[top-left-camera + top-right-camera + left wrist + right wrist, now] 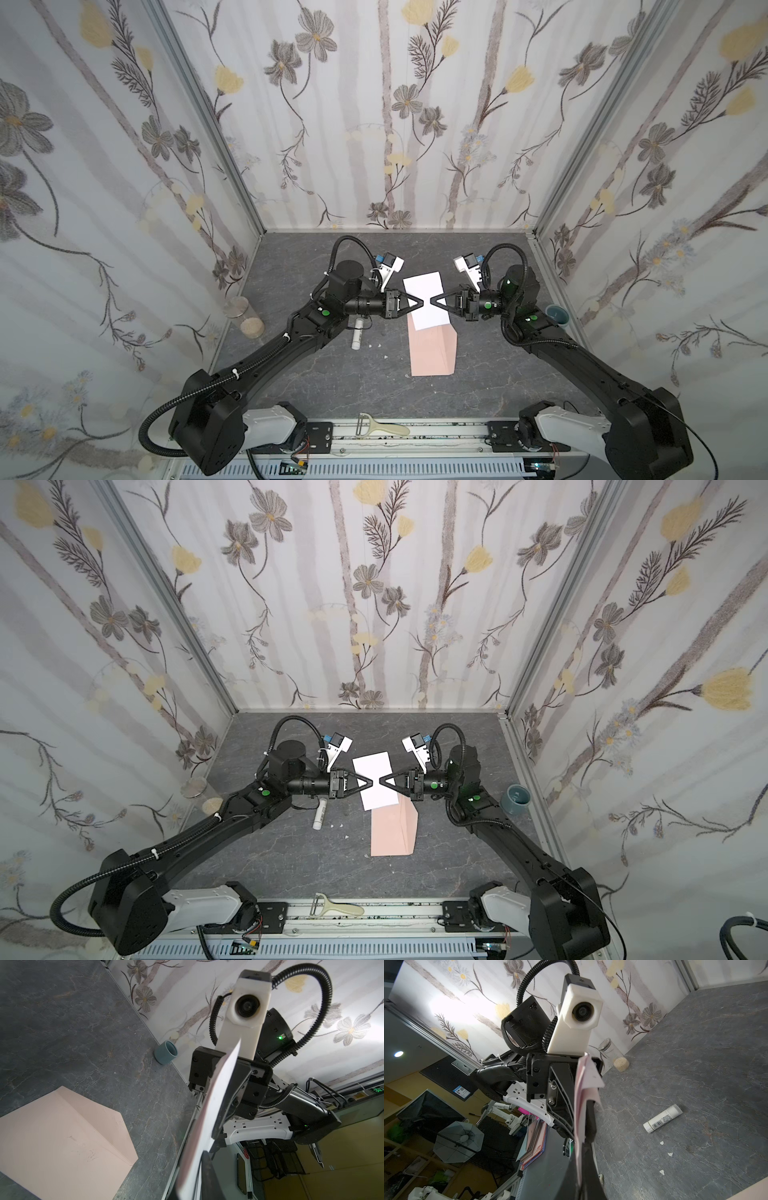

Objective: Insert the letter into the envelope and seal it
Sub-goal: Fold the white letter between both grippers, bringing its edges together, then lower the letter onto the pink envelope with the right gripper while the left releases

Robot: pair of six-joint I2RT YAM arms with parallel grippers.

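Letter (424, 286), thin white rectangular paper sheet, was up off the table, roughly flat and skewed, between the two grippers. In both top views (374, 766) its near edge overlapped the far end of the envelope (432, 353); contact between them couldn't be read. In the wrist views the letter (207, 1115) showed edge-on, and its far edge (588, 1076) seemed to have more than one layer.

Right gripper (433, 302): jaws pressed together, pinching the letter from its right side. Left gripper (420, 302): tips on the sheet from the left, nearly meeting the right tips mid-sheet. Can't tell if its jaws were clamped or slightly parted.

Envelope, pale salmon-pink paper rectangle, lay flat on the dark grey marbled tabletop (332, 374), near centre, with a triangular fold at one end (62, 1136).

White glue-stick tube (356, 336) lay on the table by the left arm, with small white scraps (661, 1142) near it. A clear glass jar (245, 318) with pale grains lay by the left wall and a blue-grey cup (557, 313) by the right wall. A cream-handled peeler (382, 428) lay on the front rail.
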